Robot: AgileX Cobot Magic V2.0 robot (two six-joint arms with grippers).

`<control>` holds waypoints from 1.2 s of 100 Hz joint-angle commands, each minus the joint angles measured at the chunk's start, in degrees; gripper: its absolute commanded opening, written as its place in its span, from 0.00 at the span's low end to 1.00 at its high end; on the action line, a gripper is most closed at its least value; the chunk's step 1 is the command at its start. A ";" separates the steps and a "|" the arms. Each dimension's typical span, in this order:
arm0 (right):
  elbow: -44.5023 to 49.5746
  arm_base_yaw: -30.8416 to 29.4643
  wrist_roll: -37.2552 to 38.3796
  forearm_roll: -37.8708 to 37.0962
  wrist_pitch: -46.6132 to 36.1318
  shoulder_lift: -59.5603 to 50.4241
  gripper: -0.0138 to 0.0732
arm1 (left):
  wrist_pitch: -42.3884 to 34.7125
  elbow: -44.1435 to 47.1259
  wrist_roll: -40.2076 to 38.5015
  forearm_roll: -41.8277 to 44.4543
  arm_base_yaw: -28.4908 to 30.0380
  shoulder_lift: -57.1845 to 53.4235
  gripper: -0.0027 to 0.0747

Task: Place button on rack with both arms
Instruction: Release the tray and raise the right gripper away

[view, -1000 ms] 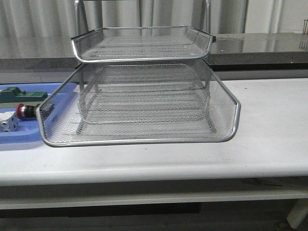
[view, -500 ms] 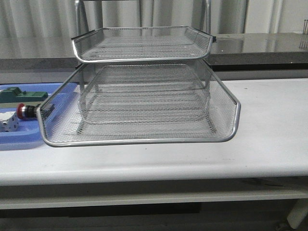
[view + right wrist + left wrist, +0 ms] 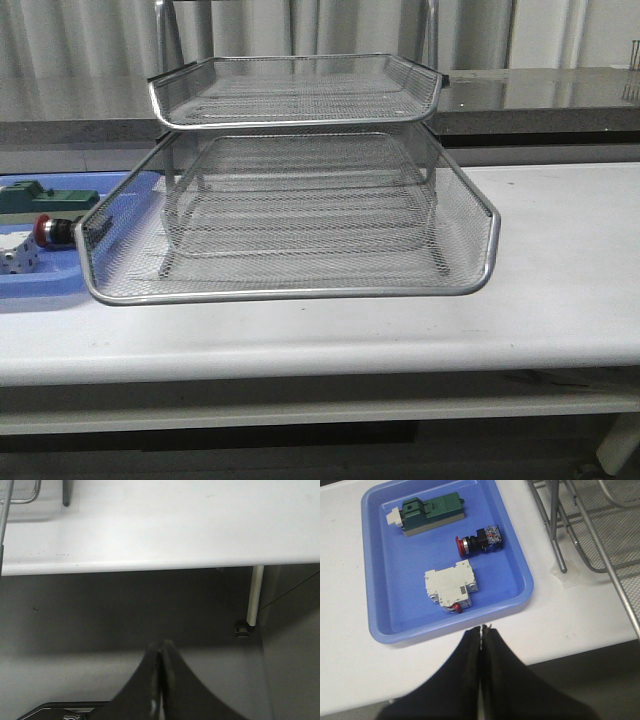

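Above the table edge, both arms' jaws are pressed together, clear of the button

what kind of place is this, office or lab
Probably a lab or workshop test bench: a plain white table holds a wire-mesh rack and a blue tray of electrical parts, including a red-headed button.

Shiny wire-mesh metal rack; smooth blue plastic tray.

Red-headed button on side; mesh rack beside.
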 commanded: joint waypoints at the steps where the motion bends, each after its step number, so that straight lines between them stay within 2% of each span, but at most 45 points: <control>1: -1.97 -0.17 -0.31 -1.30 -2.66 0.07 0.08 | -2.82 -4.01 2.59 -0.08 -0.40 3.27 0.01; 22: -1.97 -0.17 -0.31 -1.30 -2.66 0.07 0.08 | -2.70 -6.76 9.87 -1.14 -0.40 10.37 0.01; 33: -1.97 -0.17 -0.31 -1.30 -2.66 0.07 0.08 | -1.71 -6.91 17.52 -6.85 -0.40 11.90 0.01; 45: -1.97 -0.17 -0.31 -1.30 -2.66 0.07 0.08 | -0.47 -6.91 21.25 -10.51 -0.40 12.71 0.04; 52: -1.97 -0.17 -0.31 -1.30 -2.66 0.07 0.08 | 0.09 -6.91 21.84 -10.65 -0.40 12.81 0.14; 57: -1.97 -0.17 -0.31 -1.30 -2.66 0.07 0.08 | 0.29 -6.91 21.84 -10.65 -0.40 12.81 0.24; 69: -1.97 -0.17 -0.31 -1.30 -2.66 0.07 0.08 | 0.38 -6.91 21.84 -10.65 -0.40 12.81 0.58; 76: -1.97 -0.17 -0.31 -1.30 -2.66 0.07 0.08 | 0.12 -6.91 21.84 -10.65 -0.40 12.81 0.68; 109: -1.97 -0.17 -0.31 -1.30 -2.66 0.07 0.08 | -0.31 -6.96 21.84 -15.53 -0.40 12.94 0.61; 120: -1.97 -0.17 -0.31 -1.30 -2.66 0.07 0.08 | -0.02 -8.09 25.77 -15.53 -0.40 13.77 0.61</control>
